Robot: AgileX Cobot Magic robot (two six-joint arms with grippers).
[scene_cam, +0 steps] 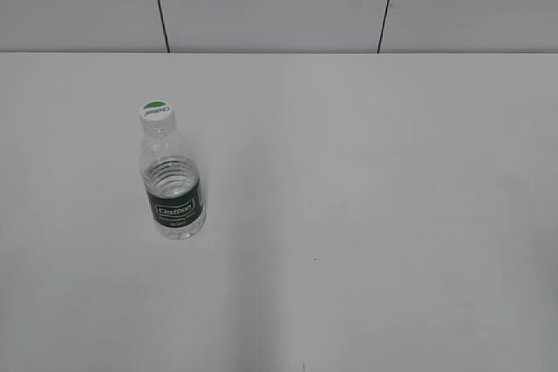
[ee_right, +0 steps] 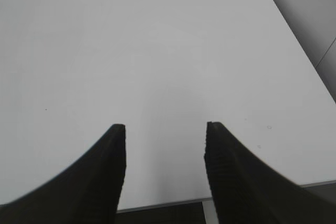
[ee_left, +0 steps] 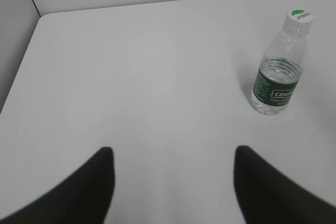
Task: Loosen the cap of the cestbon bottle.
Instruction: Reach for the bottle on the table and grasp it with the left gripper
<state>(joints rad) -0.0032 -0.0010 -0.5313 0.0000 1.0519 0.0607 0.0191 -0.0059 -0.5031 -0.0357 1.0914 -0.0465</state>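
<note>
The cestbon bottle (scene_cam: 173, 182) stands upright on the left part of the white table, clear and ribbed, with a dark green label band. Its cap (scene_cam: 157, 114), white with a green half on top, sits on the neck. The bottle (ee_left: 277, 80) and cap (ee_left: 298, 18) also show at the upper right of the left wrist view. My left gripper (ee_left: 173, 153) is open and empty, well short of the bottle and to its left. My right gripper (ee_right: 165, 128) is open and empty over bare table; the bottle is out of its view. No gripper shows in the exterior view.
The white table (scene_cam: 366, 215) runs back to a grey panelled wall (scene_cam: 279, 2). The table's left edge and rounded corner (ee_left: 42, 19) show in the left wrist view. Its near edge (ee_right: 168, 203) and right edge show in the right wrist view.
</note>
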